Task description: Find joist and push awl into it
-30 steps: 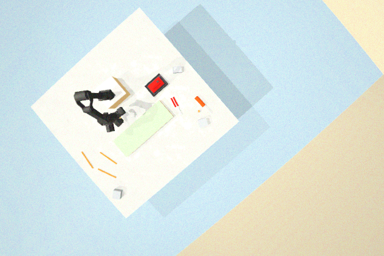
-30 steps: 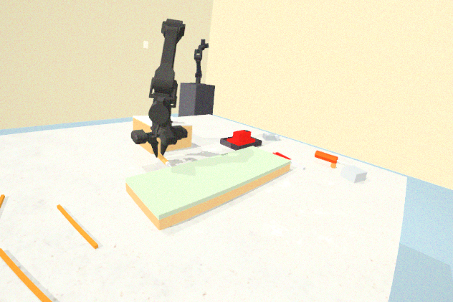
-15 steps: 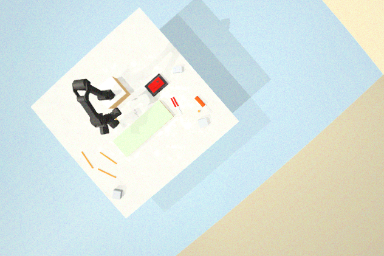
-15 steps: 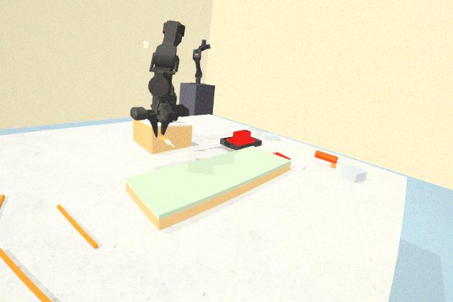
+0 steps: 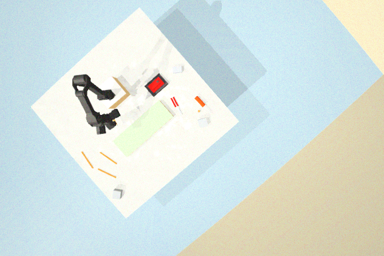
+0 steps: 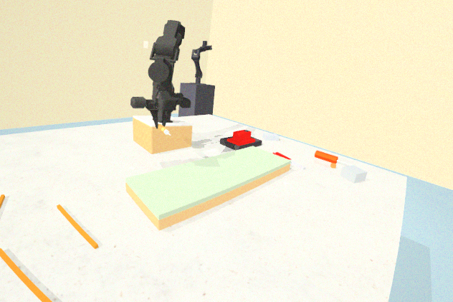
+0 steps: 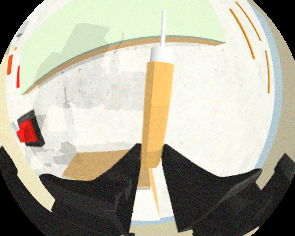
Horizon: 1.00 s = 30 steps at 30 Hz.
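1. White tabletop (image 5: pixel 161 166) (image 6: pixel 256 247) (image 7: pixel 205 100), everything below on or over it.
2. Black arm (image 5: pixel 84 102) (image 6: pixel 163 46), bent, wrist hanging near panel's end.
3. Pale green panel (image 5: pixel 144 129) (image 6: pixel 208 181) (image 7: pixel 115 20), flat, wood-coloured underside layer.
4. White-topped wooden block (image 5: pixel 120 100) (image 6: pixel 171 139) (image 7: pixel 97 162), behind gripper in exterior view.
5. Gripper (image 5: pixel 113 120) (image 6: pixel 160 126) (image 7: pixel 152 146): closed on awl handle.
6. Black tray (image 5: pixel 149 89) (image 6: pixel 223 142) (image 7: pixel 39 135), beyond panel, near it, not touching.
7. Red stud finder (image 5: pixel 155 84) (image 6: pixel 241 137) (image 7: pixel 26 131), in tray.
8. Three orange strips (image 5: pixel 108 157) (image 6: pixel 77 226) (image 7: pixel 242 34), scattered, apart.
9. Yellow-orange awl (image 5: pixel 114 121) (image 6: pixel 164 130) (image 7: pixel 157 105), between fingertips, slanted, pale shaft outward, off to panel's side.
10. Orange cylinder (image 5: pixel 200 101) (image 6: pixel 325 156) (image 7: pixel 10 65), lying past panel's far end.
11. Red-handled piece (image 5: pixel 174 101) (image 6: pixel 282 155) (image 7: pixel 18 77), nearer panel; type unclear.
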Each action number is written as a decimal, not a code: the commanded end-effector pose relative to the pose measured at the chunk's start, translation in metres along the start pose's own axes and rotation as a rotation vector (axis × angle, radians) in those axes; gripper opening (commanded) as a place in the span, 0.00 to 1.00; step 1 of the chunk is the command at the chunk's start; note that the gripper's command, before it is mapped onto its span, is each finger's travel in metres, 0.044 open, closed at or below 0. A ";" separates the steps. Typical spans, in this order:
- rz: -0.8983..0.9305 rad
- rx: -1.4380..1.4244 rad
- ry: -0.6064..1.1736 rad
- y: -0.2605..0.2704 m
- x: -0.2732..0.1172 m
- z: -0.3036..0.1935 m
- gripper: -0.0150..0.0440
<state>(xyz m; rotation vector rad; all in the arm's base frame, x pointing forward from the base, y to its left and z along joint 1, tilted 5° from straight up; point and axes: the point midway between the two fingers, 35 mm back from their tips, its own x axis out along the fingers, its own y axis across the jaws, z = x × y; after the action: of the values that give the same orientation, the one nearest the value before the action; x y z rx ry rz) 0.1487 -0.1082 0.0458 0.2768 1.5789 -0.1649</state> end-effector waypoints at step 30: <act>0.338 1.104 -0.435 -0.003 -0.013 0.063 0.25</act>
<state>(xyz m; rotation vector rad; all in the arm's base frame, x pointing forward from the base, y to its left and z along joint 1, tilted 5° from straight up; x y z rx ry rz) 0.2028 -0.1270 0.0522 1.1649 0.9376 -0.7505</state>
